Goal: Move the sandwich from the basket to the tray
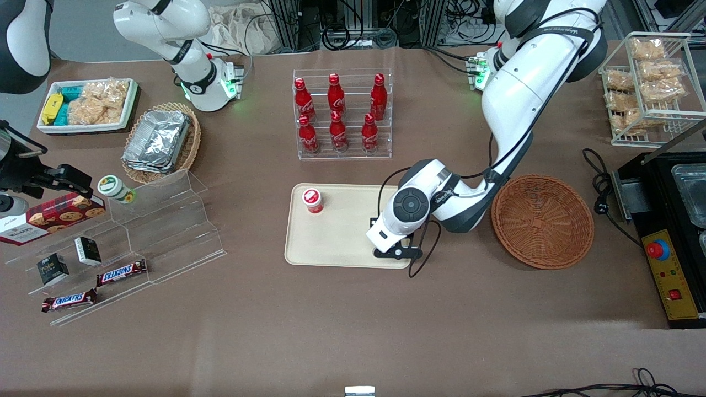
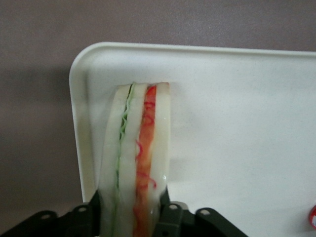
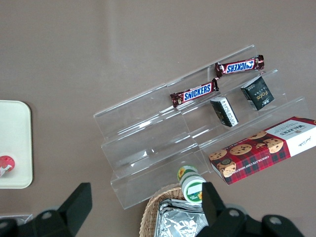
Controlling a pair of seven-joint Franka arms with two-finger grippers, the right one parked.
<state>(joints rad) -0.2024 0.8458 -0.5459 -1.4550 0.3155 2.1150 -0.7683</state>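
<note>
The sandwich stands on edge between the jaws of the left arm's gripper, which are closed onto its two bread faces; its green and red filling layers run lengthwise along the exposed edge. In the left wrist view it sits over a rounded corner of the tray, and its lower edge seems to touch the tray floor, though the angle makes that hard to confirm. In the front view the sandwich itself is hidden under the wrist, and the gripper hangs over the tray's corner that is nearest the front camera and toward the working arm's end of the worktop.

A small red-capped container stands on the tray, well apart from the gripper, toward the parked arm's end. The basket lies just beside the tray toward the working arm's end, with nothing in it.

Farther from the front camera than the tray, a clear rack holds six red bottles in two rows. Toward the parked arm's end stands a clear stepped display with two Snickers bars, two small dark boxes, a cookie box and a green-lidded jar. Near it are a tan wicker basket of foil trays and a white bin of snack packets.
</note>
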